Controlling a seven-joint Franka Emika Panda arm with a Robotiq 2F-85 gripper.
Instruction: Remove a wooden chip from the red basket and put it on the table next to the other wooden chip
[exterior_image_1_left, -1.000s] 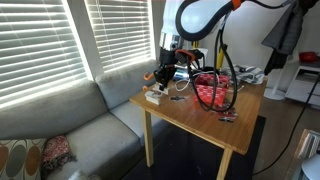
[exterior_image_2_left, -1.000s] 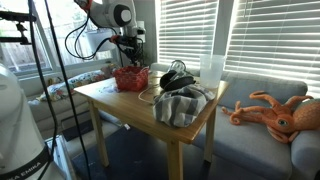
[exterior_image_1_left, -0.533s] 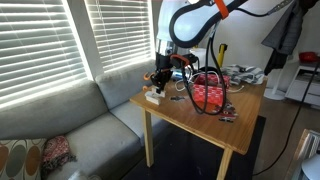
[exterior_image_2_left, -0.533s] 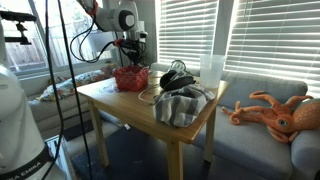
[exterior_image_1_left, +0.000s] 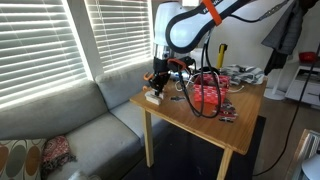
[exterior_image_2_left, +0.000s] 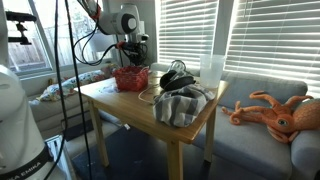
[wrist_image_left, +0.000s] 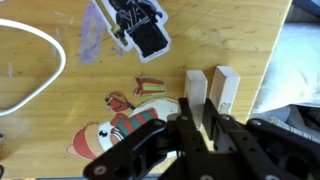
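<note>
The table (exterior_image_1_left: 186, 116) takes up most of the scene, and you are working at its corner nearest the sofa (exterior_image_1_left: 90, 120). The red basket (exterior_image_1_left: 210, 93) sits further in on the tabletop, well apart from that corner, so I judge the lift out of it to be done.

Your gripper (exterior_image_1_left: 156, 82) hangs low over the corner. In the wrist view its fingers (wrist_image_left: 183, 132) are drawn in close on the near end of a wooden chip (wrist_image_left: 196, 88). As far as I can tell they are pinching it, not spread.

The chip lies lengthwise, pointing away from the gripper (wrist_image_left: 205, 128). It sits just beside the other wooden chip (wrist_image_left: 226, 88) and roughly parallel to it, with a thin line of tabletop between them. The other wooden chip lies on the side towards the table edge. A small snowman sticker (wrist_image_left: 115, 130) sits on the opposite side.

You are at the set-down, the last step of the task. I cannot tell from these views whether the held chip is already resting flat on the wood.

For the next move, first make sure the chip is fully down. Then spread the fingers gently, so that neither one nudges the neighbouring piece. Lift straight up before you swing away, because both pieces are light and close to the edge.
</note>
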